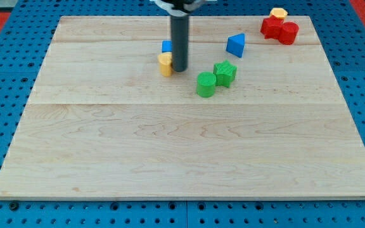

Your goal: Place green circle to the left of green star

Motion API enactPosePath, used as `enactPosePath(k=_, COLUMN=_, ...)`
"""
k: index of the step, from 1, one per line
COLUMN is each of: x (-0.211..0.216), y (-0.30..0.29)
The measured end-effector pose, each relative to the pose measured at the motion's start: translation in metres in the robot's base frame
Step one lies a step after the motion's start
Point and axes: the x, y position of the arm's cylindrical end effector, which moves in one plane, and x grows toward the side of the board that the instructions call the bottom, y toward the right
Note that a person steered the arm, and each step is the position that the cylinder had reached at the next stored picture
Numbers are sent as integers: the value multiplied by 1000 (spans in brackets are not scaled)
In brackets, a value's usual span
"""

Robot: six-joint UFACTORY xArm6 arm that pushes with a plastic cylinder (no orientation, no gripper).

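The green circle (205, 84) sits on the wooden board, touching the lower left side of the green star (225, 73). My tip (179, 69) rests on the board to the left of and slightly above the green circle, a short gap away from it. The tip stands right beside a yellow block (165, 64), on that block's right side. A blue block (166, 46) is just above the yellow one, partly hidden behind the rod.
A blue triangle (236, 45) lies above and right of the green star. Two red blocks (271, 26) (288, 32) and a small yellow block (278, 12) cluster at the top right. The board (182, 152) lies on a blue pegboard.
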Motion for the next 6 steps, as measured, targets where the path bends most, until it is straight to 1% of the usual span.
enactPosePath(k=1, x=-17, y=-37)
enactPosePath(k=2, x=-25, y=-98)
enactPosePath(k=3, x=52, y=-91)
enactPosePath(k=4, x=138, y=-27)
enactPosePath(k=5, x=141, y=80)
enactPosePath(k=6, x=89, y=82)
